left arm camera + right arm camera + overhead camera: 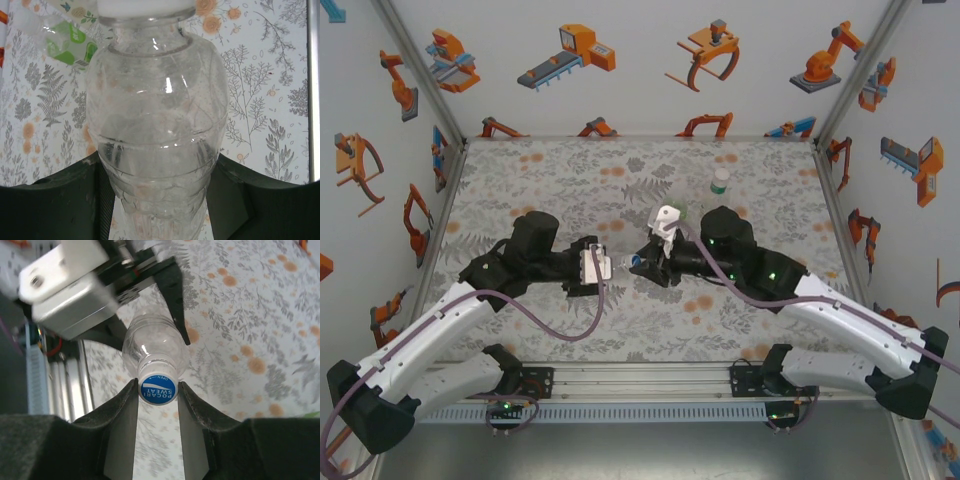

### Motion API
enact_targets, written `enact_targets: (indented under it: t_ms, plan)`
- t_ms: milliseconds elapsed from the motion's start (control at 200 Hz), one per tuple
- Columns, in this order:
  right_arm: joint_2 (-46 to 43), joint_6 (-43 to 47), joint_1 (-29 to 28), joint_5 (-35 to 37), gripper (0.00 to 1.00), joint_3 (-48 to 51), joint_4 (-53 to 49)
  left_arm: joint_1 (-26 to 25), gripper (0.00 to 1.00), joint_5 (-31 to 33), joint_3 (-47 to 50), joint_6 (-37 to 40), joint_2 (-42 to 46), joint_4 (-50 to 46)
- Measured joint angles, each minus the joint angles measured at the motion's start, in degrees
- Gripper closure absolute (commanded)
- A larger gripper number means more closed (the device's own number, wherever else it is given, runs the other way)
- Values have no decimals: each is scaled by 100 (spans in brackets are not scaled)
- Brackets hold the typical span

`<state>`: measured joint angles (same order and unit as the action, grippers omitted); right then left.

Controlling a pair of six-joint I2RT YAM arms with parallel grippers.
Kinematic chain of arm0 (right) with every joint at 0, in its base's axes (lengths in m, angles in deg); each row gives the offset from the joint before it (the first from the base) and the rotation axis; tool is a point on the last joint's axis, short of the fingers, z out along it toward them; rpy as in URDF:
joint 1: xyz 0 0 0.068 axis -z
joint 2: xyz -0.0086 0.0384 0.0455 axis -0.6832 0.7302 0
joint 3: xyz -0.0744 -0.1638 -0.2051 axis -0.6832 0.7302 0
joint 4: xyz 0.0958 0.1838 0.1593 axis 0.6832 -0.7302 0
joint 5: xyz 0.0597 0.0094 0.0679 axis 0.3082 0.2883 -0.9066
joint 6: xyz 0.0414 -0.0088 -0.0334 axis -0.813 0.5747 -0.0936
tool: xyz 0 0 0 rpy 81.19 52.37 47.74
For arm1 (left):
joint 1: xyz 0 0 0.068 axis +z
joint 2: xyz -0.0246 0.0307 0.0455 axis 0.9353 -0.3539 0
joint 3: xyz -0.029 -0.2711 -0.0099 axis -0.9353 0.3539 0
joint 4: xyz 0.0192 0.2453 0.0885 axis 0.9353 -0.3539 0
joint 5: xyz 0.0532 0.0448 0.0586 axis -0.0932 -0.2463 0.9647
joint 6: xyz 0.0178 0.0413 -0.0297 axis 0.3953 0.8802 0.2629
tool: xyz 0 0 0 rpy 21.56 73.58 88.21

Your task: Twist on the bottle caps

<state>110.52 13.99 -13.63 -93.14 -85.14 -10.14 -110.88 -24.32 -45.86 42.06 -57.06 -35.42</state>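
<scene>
- Right wrist view: your right hand (157, 389) is pinched narrow on the blue cap (158, 391), which sits on the mouth of the clear bottle (152, 345).
- Your left hand (160, 200) clamps that bottle's body, holding it on its side over the middle of the desk (540, 170).
- The step in hand looks like threading this cap. Next, turn the right wrist while the left holds firm.
- Room: a green-label bottle (720, 184) stands near, behind your right hand, so mind it. The side walls (420, 180) are well apart.
</scene>
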Motion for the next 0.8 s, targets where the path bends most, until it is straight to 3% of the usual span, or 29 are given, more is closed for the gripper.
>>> enact_targets:
  t_ms: [340, 586, 716, 801]
  plan:
    - [-76, -3893, -42, 1421, 99, 330, 409, 2, 100, 319, 0, -129, 0, 201]
    - [52, -5294, -42, 1821, 98, 175, 26, 7, 100, 420, 0, -162, -2, 205]
    - [55, -5515, -42, 1860, 82, 173, -28, 7, 100, 428, 0, -160, -2, 205]
    - [52, -5490, -42, 1856, 60, 142, -76, 7, 100, 420, 0, -160, -2, 208]
